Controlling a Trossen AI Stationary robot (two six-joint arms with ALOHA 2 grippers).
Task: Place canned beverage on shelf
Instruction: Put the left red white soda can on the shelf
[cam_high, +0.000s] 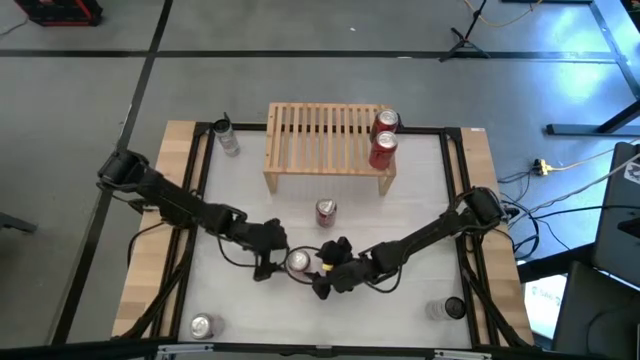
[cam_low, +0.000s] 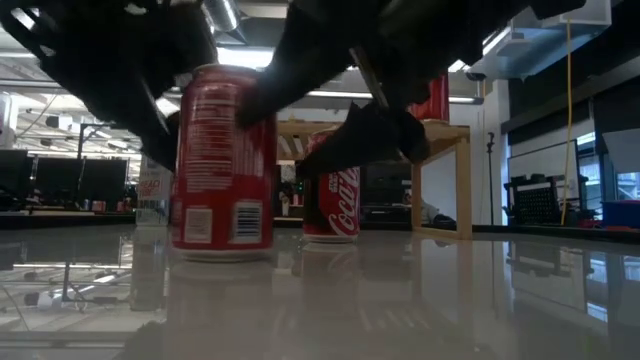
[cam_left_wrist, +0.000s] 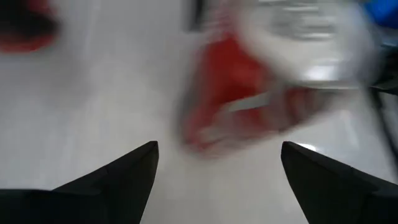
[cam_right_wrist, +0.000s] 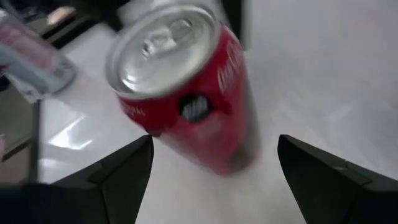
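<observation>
Coca-Cola can (cam_low: 331, 205) behind red can (cam_low: 222, 165)

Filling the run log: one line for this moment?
left gripper: open by can | right gripper: open, other side | shelf: two cans

near red can (cam_low: 222, 165) upright on table (cam_low: 400, 290) | second red can (cam_low: 331, 200) behind | shelf (cam_low: 440, 150) leg right | dark arms overhead

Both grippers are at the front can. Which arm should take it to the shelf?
Likely the right. Its open gripper faces the can squarely in its wrist view, and the two cans already sit at the shelf's right end. The left gripper, also open, is equally close, so it's a narrow call.
</observation>
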